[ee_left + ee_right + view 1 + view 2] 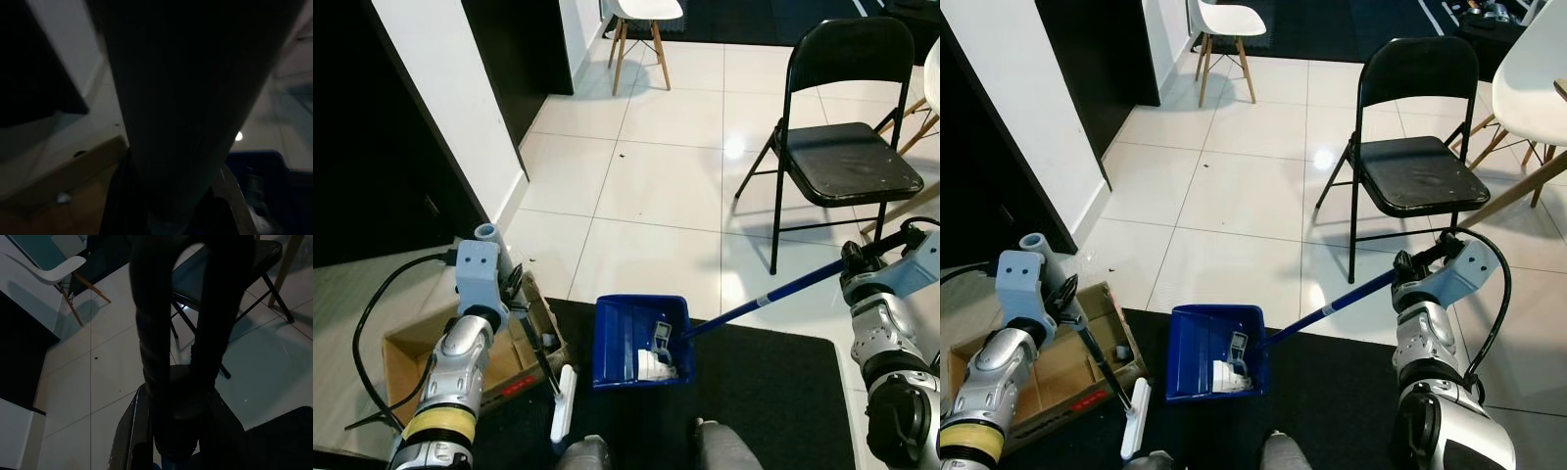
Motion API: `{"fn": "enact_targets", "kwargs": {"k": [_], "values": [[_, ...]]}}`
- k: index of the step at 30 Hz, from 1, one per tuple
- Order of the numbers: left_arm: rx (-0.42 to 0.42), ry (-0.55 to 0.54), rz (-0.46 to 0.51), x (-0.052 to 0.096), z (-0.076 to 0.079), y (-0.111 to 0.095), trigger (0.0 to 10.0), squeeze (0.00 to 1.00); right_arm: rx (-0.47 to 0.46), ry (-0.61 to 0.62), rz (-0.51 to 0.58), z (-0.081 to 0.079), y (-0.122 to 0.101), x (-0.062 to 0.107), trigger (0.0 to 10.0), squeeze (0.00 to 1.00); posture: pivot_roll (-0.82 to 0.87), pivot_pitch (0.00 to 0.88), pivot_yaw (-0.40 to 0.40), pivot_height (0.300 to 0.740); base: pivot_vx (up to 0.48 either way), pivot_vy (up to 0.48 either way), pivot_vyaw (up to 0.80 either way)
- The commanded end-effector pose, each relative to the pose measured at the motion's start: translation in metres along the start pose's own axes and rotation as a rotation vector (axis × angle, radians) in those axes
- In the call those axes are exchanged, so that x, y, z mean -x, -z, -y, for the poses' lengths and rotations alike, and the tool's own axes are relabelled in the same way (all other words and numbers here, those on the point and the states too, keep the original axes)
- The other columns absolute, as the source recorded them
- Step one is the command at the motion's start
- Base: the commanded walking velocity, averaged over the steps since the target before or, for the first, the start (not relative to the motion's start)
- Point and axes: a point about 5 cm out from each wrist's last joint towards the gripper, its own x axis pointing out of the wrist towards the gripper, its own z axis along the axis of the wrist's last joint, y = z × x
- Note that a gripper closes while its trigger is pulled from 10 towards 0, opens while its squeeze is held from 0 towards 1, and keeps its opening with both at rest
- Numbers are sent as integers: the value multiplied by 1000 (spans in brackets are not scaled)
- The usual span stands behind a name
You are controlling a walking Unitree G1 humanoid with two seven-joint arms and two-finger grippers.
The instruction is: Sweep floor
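Two tools held: my right gripper (pixel 1417 266) pinches the dustpan (pixel 1214 354) handle; my left gripper (pixel 1065 294) pinches the broom (pixel 1133 419).

The left arm is reaching up from seven o'clock, its silver forearm ringed by a yellow band near the elbow, a pale blue wrist block at the top. The left claw (pixel 514 286) is pointing toward three o'clock with its black fingers closed round a thick blue-grey tube. The right arm is rising from five o'clock, bending at the wrist toward ten o'clock. The right claw (pixel 1420 262) is clamping its fingers (pixel 151 352) about the top of a blue pole.
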Motion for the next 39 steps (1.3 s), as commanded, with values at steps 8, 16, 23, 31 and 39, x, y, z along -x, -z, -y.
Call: {"fn": "enact_targets", "kwargs": {"k": [8, 16, 23, 31, 39], "values": [[72, 2, 173, 14, 10, -3, 10000, 0, 14, -46, 11, -4, 5, 3, 10000, 0, -2, 62, -1, 740, 0, 0, 0], [108, -53, 238, 16, 5, -7, 10000, 0, 30, -50, 33, 6, 10, 11, 10000, 0, -9, 69, 2, 740, 0, 0, 0], [87, -41, 260, 15, 6, -9, 10000, 0, 45, -29, 31, 13, 11, 14, 10000, 0, -9, 72, 1, 740, 0, 0, 0], [72, -25, 230, 17, 6, -2, 10000, 0, 47, -23, 55, 18, 3, 13, 10000, 0, -10, 72, 0, 740, 0, 0, 0], [70, -24, 228, 18, 5, -1, 10000, 0, 50, -18, 42, 19, 4, 13, 10000, 0, -8, 75, -1, 740, 0, 0, 0]]}}
